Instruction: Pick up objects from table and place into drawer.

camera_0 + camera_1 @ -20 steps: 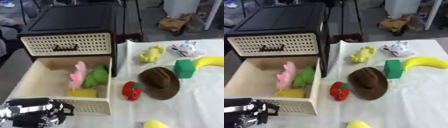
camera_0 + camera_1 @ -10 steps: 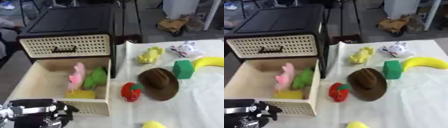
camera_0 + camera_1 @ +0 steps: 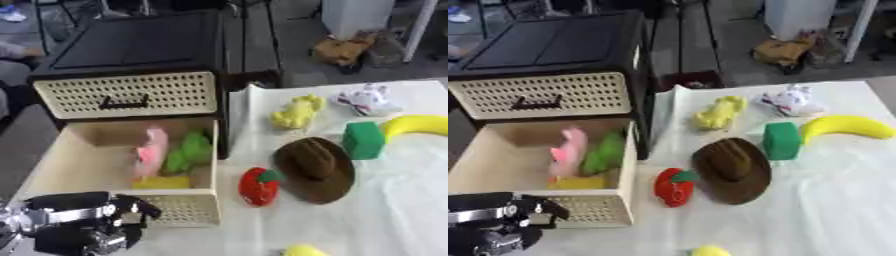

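Left eye view: I find no readable writing or brand on anything here. The black cabinet (image 3: 131,55) stands at the counter's left end, its upper cream perforated drawer (image 3: 127,95) closed, with a dark handle. Below it the lower drawer (image 3: 52,165) is pulled out toward me and holds a pink toy (image 3: 150,152) standing beside a green toy (image 3: 188,152), with a flat yellow piece (image 3: 162,182) lying in front of them near the perforated front panel. My left hand (image 3: 83,222) sits at the lower left corner, just in front of that panel; I cannot tell whether its fingers are open or curled, and nothing shows in it. My right hand is out of sight.

On the white-covered counter (image 3: 402,210) wait the other objects: a red strawberry-like toy (image 3: 258,186) just beside the drawer front, a brown hat (image 3: 317,167) touching or nearly touching it, a green block (image 3: 362,140) just beyond the hat's brim, a yellow banana (image 3: 418,126) to the block's right, a yellow figure (image 3: 297,111) near the cabinet and a white plush with red marks (image 3: 367,98) farther back. A round yellow thing (image 3: 304,250) is cut by the lower edge.

Right eye view: the same layout, shifted. The open drawer's three toys show plainly, pink against green, the yellow piece lowest. The banana shows whole here, well apart from the drawer.
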Action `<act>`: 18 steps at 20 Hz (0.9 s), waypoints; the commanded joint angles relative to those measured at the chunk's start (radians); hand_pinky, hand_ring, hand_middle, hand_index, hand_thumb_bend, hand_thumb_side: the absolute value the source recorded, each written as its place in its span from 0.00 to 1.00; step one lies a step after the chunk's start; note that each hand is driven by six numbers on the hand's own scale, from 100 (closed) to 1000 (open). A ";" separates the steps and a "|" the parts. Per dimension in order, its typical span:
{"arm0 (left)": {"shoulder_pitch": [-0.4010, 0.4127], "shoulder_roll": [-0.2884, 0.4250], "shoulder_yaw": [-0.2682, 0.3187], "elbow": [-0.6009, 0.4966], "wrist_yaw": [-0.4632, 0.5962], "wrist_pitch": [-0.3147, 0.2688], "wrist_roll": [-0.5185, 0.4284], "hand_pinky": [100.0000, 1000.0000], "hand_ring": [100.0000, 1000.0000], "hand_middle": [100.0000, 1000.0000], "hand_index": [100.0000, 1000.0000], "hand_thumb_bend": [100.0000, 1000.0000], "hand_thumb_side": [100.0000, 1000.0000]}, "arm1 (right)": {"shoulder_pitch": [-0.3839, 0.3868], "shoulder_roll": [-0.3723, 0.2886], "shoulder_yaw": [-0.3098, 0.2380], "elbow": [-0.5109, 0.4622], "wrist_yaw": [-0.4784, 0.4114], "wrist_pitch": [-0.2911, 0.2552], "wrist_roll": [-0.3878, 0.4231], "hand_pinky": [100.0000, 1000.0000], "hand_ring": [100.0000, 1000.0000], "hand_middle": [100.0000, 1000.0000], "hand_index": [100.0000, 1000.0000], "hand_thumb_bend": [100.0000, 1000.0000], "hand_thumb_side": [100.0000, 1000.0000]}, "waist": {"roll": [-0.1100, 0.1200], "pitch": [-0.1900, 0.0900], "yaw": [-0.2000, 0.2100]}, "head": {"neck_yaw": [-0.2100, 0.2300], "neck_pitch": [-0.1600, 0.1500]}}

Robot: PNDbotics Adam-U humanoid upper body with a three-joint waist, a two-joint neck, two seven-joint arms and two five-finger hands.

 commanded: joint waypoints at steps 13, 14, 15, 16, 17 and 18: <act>-0.041 0.005 0.038 0.061 -0.092 -0.096 0.139 0.07 0.28 0.92 1.00 0.00 0.92 | -0.014 -0.009 -0.013 -0.016 0.000 0.000 0.013 0.65 0.65 0.48 0.67 0.36 1.00 | 0.002 -0.014 -0.011 | 0.002 -0.023; -0.044 0.003 0.038 0.071 -0.095 -0.102 0.145 0.07 0.28 0.92 1.00 0.00 0.92 | -0.014 -0.008 -0.013 -0.016 -0.001 0.001 0.013 0.65 0.65 0.48 0.67 0.36 1.00 | 0.002 -0.014 -0.012 | 0.003 -0.023; -0.045 0.001 0.038 0.078 -0.097 -0.107 0.149 0.07 0.28 0.92 1.00 0.00 0.92 | -0.014 -0.008 -0.013 -0.016 -0.001 0.001 0.013 0.65 0.65 0.48 0.67 0.36 1.00 | 0.002 -0.014 -0.012 | 0.003 -0.023; -0.046 0.000 0.037 0.083 -0.099 -0.111 0.152 0.07 0.28 0.92 1.00 0.00 0.92 | -0.014 -0.008 -0.013 -0.016 -0.001 0.001 0.013 0.65 0.65 0.48 0.67 0.36 1.00 | 0.002 -0.014 -0.012 | 0.003 -0.023; -0.048 0.000 0.039 0.089 -0.102 -0.114 0.156 0.07 0.28 0.91 1.00 0.00 0.93 | -0.014 -0.008 -0.013 -0.016 -0.001 0.001 0.013 0.65 0.65 0.48 0.67 0.36 1.00 | 0.002 -0.014 -0.012 | 0.003 -0.023; -0.054 -0.001 0.048 0.103 -0.107 -0.109 0.163 0.07 0.28 0.91 1.00 0.00 0.93 | -0.015 -0.008 -0.012 -0.016 -0.001 0.001 0.014 0.65 0.65 0.48 0.67 0.36 1.00 | 0.002 -0.014 -0.014 | 0.004 -0.023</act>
